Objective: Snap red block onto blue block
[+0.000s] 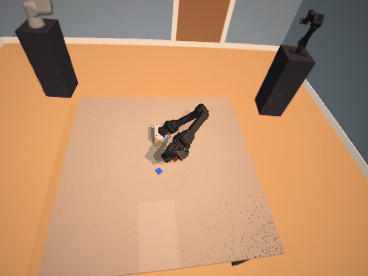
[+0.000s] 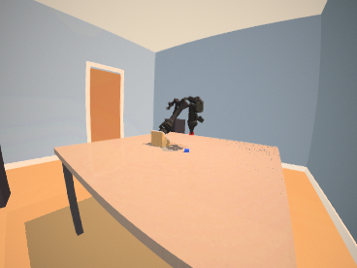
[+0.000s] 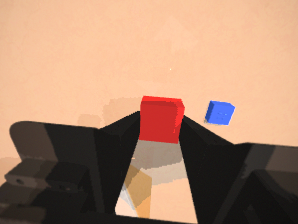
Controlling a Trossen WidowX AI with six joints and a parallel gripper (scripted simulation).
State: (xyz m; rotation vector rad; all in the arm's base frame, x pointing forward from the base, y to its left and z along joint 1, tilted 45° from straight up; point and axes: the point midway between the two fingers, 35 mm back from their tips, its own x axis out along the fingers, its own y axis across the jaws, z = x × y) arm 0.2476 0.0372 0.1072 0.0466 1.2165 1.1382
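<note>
My gripper (image 1: pixel 177 158) (image 2: pixel 192 131) (image 3: pixel 160 117) is shut on the red block (image 1: pixel 176 160) (image 2: pixel 191 133) (image 3: pixel 159 122), which sits between the fingertips and is held above the table. The blue block (image 1: pixel 159 171) (image 2: pixel 186 150) (image 3: pixel 219 113) lies on the table, to the right of the red block in the wrist view and apart from it. Some small raised marks show on the blue block's top. The fingers hide the sides of the red block, and its underside is out of sight.
A tan, box-like object (image 1: pixel 159 143) (image 2: pixel 157 138) (image 3: pixel 140 187) with a white part stands on the table (image 1: pixel 110 220) (image 2: pixel 194 194) close to my arm. Two dark pedestals (image 1: pixel 50 60) (image 1: pixel 284 82) bearing other arms stand on the floor beyond the table.
</note>
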